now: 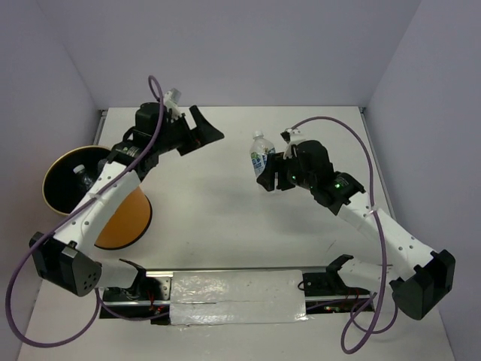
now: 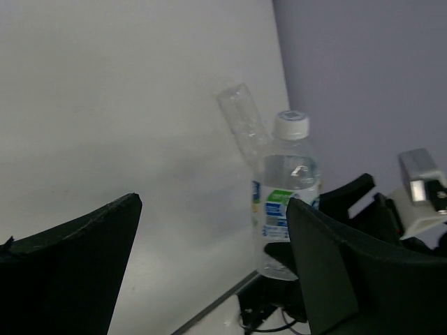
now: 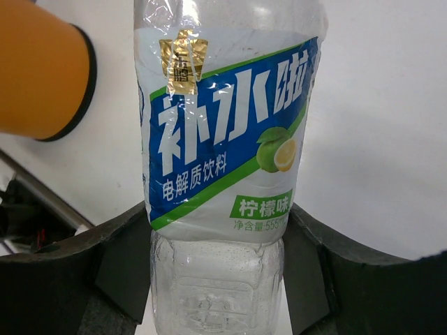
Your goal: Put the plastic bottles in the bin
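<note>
Bottle (image 1: pixel 261 159) is upright over the bench middle, my right fingers (image 3: pixel 122 269) clamped on its sides; left fingers (image 2: pixel 63 265) gape empty. Bin (image 1: pixel 124 222) lies well apart leftward, so I'd carry across.

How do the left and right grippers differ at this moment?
The left gripper is wide open and empty; the right gripper clasps the labelled bottle. The left gripper is nearer the bin than the right gripper. Both have black fingers.
</note>
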